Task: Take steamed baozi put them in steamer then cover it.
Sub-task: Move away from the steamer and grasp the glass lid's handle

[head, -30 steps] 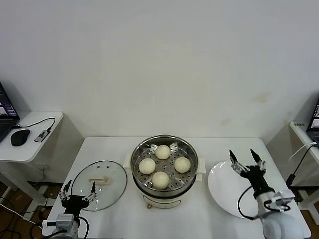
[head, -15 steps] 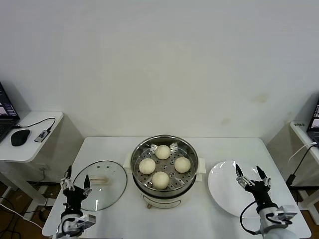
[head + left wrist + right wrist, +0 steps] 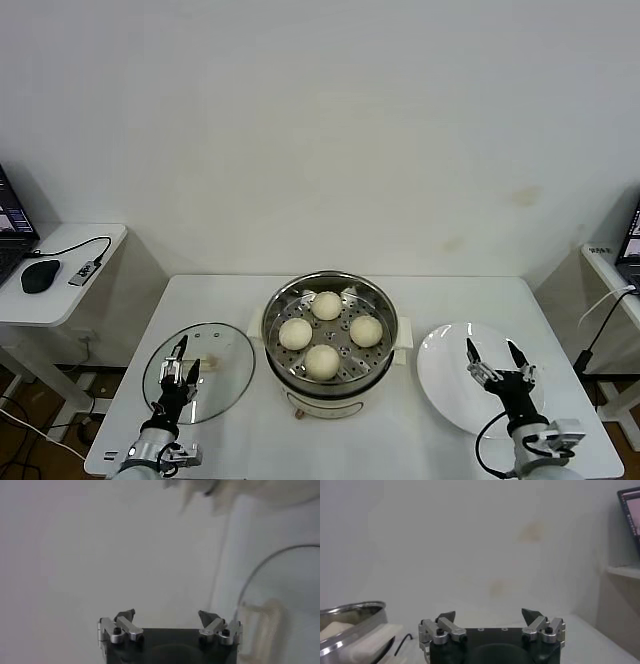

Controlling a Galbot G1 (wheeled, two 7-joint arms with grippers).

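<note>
The steamer (image 3: pixel 340 393), a shiny steel pot, stands mid-table with several cream-white baozi (image 3: pixel 322 361) on its perforated tray. The cover (image 3: pixel 222 350), a clear glass lid with a cream handle (image 3: pixel 207 363), lies flat on the table to the pot's left. My left gripper (image 3: pixel 180 362) is open over the lid's near-left part, and its wrist view shows the blurred lid (image 3: pixel 282 595) beyond its open gripper (image 3: pixel 166 616). My right gripper (image 3: pixel 490 348) is open and empty over the plate. Its wrist view shows the gripper (image 3: pixel 489 615) and the steamer's rim (image 3: pixel 350 611).
A flat white plate (image 3: pixel 445 385) lies to the right of the steamer, under my right gripper. A side table with a mouse (image 3: pixel 40 275) and a cable stands at the far left. A laptop (image 3: pixel 631 515) sits on a shelf at the right.
My left gripper has moved right, from beside the lid to over it. My right gripper has drawn back toward the near edge, staying over the plate. Both stay open.
</note>
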